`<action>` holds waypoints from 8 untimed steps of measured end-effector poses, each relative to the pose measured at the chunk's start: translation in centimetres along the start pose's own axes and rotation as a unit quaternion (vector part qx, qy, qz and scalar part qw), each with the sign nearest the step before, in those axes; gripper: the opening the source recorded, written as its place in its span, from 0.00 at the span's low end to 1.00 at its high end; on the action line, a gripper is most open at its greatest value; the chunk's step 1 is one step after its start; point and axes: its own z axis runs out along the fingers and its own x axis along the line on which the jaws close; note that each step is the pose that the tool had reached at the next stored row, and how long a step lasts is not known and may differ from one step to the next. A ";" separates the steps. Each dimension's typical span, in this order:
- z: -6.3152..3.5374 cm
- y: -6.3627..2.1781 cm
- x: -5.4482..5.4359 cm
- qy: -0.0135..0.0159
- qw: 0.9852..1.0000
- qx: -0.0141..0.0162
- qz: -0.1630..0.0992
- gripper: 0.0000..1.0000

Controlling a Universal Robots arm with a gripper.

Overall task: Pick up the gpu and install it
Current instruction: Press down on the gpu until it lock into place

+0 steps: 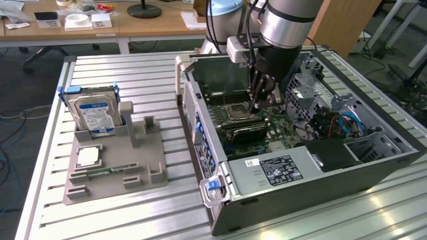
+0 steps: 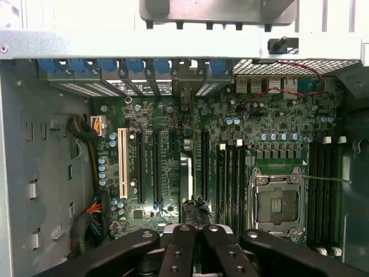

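Black fingers [image 2: 179, 248] of the gripper [image 2: 193, 231] are pressed together at their tips, and I can see nothing pinched between them. Just beyond the tips, the graphics card [image 2: 185, 179] stands on edge on the green circuit board [image 2: 167, 173]. It sits between the long black slots, beside the memory slots. I cannot tell whether the tips touch its upper edge.

From across the room, the gripper [image 1: 258, 106] points straight down into the open computer case [image 1: 320, 175]. The card [image 1: 245, 132] shows dark and low just beside the one square processor socket [image 1: 237, 111]. One arm [image 1: 283, 20] rises upright out of the case, silver with a black wrist.

One white slot [image 2: 122, 164] lies further along the board.

Well apart, toward the exterior view's left, one grey tray [image 1: 127, 165] rests on the slatted metal table [image 1: 133, 215]. It holds one hard drive [image 1: 93, 114] standing upright, one square chip [image 1: 88, 156] lying flat, and one narrow green memory stick [image 1: 100, 172].
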 end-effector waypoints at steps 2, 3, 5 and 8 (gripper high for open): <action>0.31 0.00 0.0 0.000 1.000 0.000 0.000 0.11; 0.46 0.00 0.0 0.000 1.000 0.000 0.000 0.11; 0.75 0.00 0.0 0.000 1.000 0.000 0.000 0.11; 0.83 0.00 0.0 0.000 1.000 0.000 0.000 0.11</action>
